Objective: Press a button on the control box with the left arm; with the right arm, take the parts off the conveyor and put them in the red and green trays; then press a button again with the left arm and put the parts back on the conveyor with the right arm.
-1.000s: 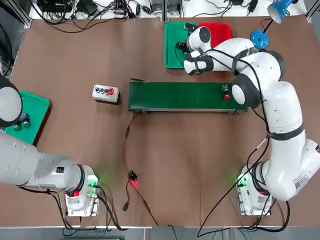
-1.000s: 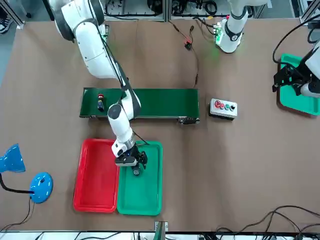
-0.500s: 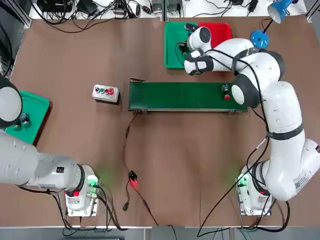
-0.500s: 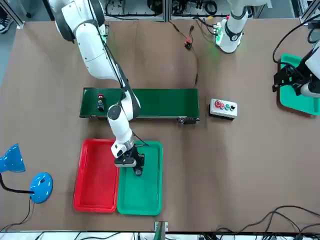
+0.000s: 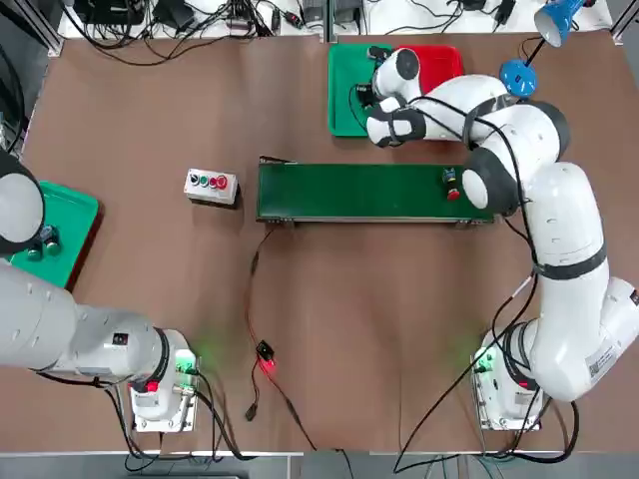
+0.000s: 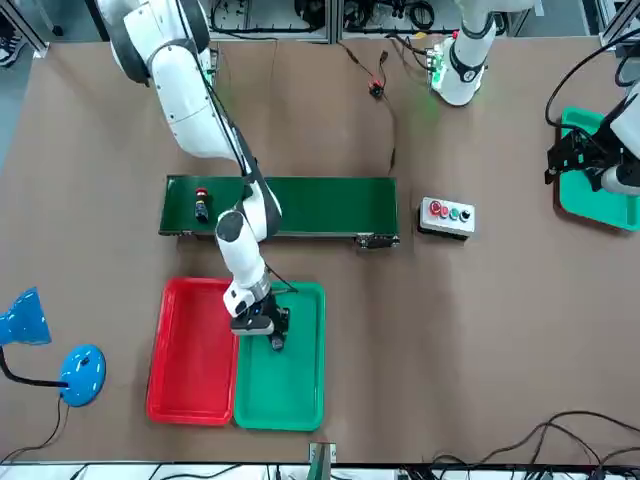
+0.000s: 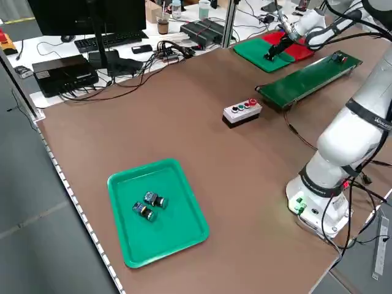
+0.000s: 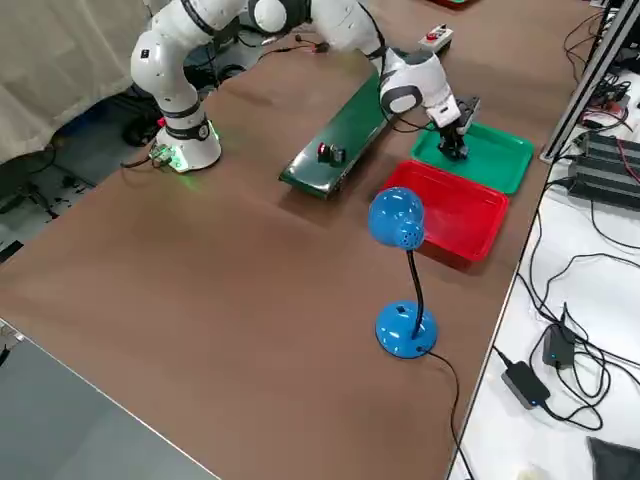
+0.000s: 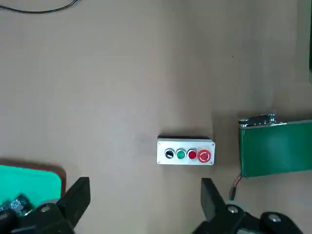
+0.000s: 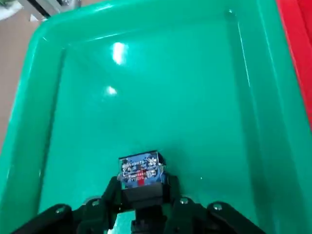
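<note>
Evidently laid out around the green-bedded conveyor (image 5: 349, 193), with everything in reach of one arm or the other. Beyond its far edge, side by side, green tray (image 6: 282, 400) and red tray (image 6: 190, 380), probably set close to keep the right arm's carries short. Well off past the conveyor's left end, second green tray (image 7: 131, 239), bearing two small cylindrical-ended modules (image 7: 155, 199). Between that tray and the conveyor, four-button control box (image 9: 185, 151), turned button-side up for pressing. Left gripper (image 9: 146, 184) high to the conveyor's left, near the second tray, fingers wide apart with nothing between; apparently parked within reach of the buttons. Right gripper (image 10: 144, 184) beyond the conveyor, low in the green tray, fingers drawn in around a clear-cased circuit module (image 10: 141, 169), pinched by its sides, likely for a level lift back to the belt. On the conveyor near its right end, red-capped module (image 6: 201, 205), possibly returned already. Next, raise clear of the tray rim; beware a tilt or slip.
</note>
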